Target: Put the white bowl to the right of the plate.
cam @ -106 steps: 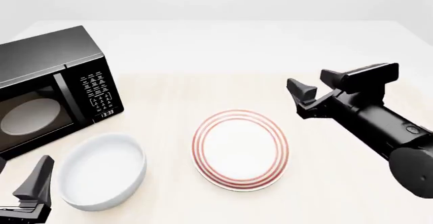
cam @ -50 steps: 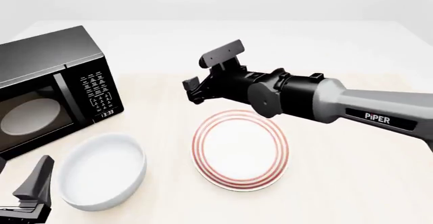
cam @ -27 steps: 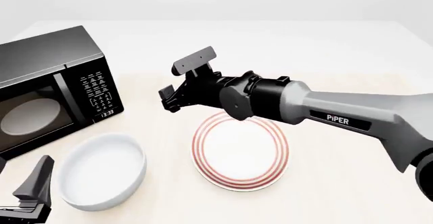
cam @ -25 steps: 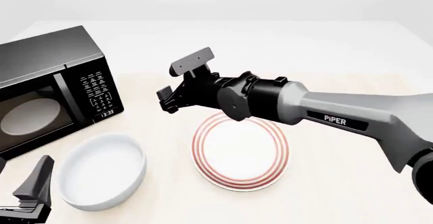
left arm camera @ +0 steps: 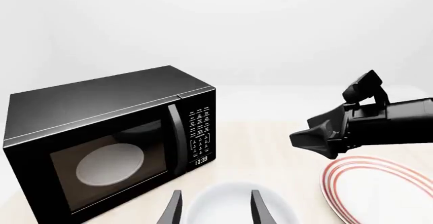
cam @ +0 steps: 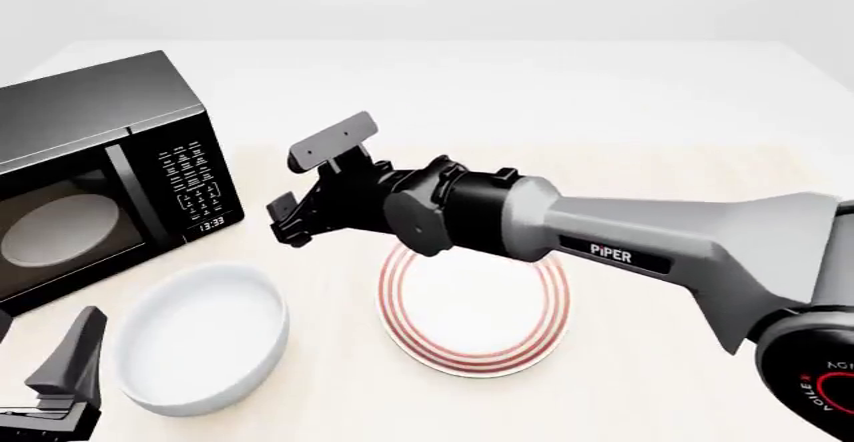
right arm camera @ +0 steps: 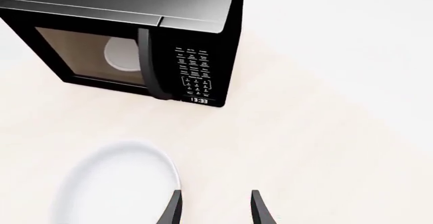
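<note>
The white bowl sits at the front left of the table, left of the red-ringed plate. My right arm reaches across above the plate's far rim. Its gripper is open and empty, in the air between the microwave and the bowl's far right rim. In the right wrist view the open gripper shows the bowl off to one side of the fingers. My left gripper is open and empty beside the bowl's near left side; its wrist view shows the bowl just beyond the fingers.
A black microwave with a pale turntable inside stands at the back left, close behind the bowl. It also shows in the left wrist view and the right wrist view. Bare table lies right of the plate.
My right arm has swung from the table's right side leftward across the plate's far rim to near the microwave and bowl. The left arm, bowl and plate have not moved.
</note>
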Robot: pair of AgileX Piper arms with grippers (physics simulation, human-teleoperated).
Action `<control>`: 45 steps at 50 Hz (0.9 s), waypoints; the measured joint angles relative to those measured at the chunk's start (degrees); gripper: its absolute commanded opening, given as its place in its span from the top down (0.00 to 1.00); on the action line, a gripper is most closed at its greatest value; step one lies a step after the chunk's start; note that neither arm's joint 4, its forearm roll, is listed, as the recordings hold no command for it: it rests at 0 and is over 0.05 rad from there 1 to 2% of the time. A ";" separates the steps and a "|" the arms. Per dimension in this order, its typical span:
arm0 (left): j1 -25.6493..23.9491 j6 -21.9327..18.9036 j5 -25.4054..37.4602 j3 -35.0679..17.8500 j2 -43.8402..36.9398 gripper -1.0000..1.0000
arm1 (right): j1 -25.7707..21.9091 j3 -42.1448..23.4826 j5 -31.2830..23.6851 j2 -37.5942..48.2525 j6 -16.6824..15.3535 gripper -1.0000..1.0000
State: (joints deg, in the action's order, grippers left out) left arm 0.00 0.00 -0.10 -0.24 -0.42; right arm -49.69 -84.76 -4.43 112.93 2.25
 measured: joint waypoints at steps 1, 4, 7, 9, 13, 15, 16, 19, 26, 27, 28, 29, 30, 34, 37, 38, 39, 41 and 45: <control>0.00 0.00 0.00 0.00 0.00 0.00 | -0.16 -0.13 -0.02 0.17 0.07 0.00; 0.00 0.00 0.00 0.00 0.00 0.00 | -0.63 -0.53 -0.11 0.70 0.30 0.00; 0.00 0.00 0.00 0.00 0.00 0.00 | -1.06 -0.87 -0.14 1.22 0.53 0.00; 0.00 0.00 0.00 0.00 0.00 0.00 | -1.33 -1.11 -0.14 1.64 0.72 0.00; 0.00 0.00 0.00 0.00 0.00 0.00 | -1.83 -1.53 -0.14 2.45 1.09 0.00; 0.00 0.00 0.00 0.00 0.00 0.00 | -2.04 -1.71 -0.14 2.81 1.28 0.00; 0.00 0.00 0.00 0.00 0.00 0.00 | -2.14 -1.79 -0.12 2.97 1.36 0.00; 0.00 0.00 0.00 0.00 0.00 0.00 | -2.36 -1.99 -0.02 3.53 1.63 0.00; 0.00 0.00 0.00 0.00 0.00 0.00 | -2.76 -2.37 0.13 4.71 2.20 0.00; 0.00 0.00 0.00 0.00 0.00 0.00 | -2.80 -2.44 0.13 4.86 2.28 0.00; 0.00 0.00 0.00 0.00 0.00 0.00 | -2.84 -2.50 0.14 5.01 2.35 0.00; 0.00 0.00 0.00 0.00 0.00 0.00 | -2.87 -2.55 0.16 5.15 2.44 0.00; 0.00 0.00 0.00 0.00 0.00 0.00 | -2.91 -2.60 0.17 5.29 2.52 0.00; 0.00 0.00 0.00 0.00 0.00 0.00 | -3.00 -2.76 0.27 5.86 2.87 0.00; 0.00 0.00 0.00 0.00 0.00 0.00 | -3.09 -2.90 0.34 6.37 3.20 0.00; 0.00 0.00 0.00 0.00 0.00 0.00 | -3.13 -2.96 0.34 6.56 3.32 0.00; 0.00 0.00 0.00 0.00 0.00 0.00 | -3.17 -3.02 0.34 6.75 3.43 0.00; 0.00 0.00 0.00 0.00 0.00 0.00 | -3.26 -3.16 0.30 7.07 3.67 0.00; 0.00 0.00 0.00 0.00 0.00 0.00 | -3.34 -3.41 0.24 7.61 4.15 0.00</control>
State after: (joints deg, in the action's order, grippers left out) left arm 0.00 0.00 -0.10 -0.24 -0.42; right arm -53.03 -88.18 -4.19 120.54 6.40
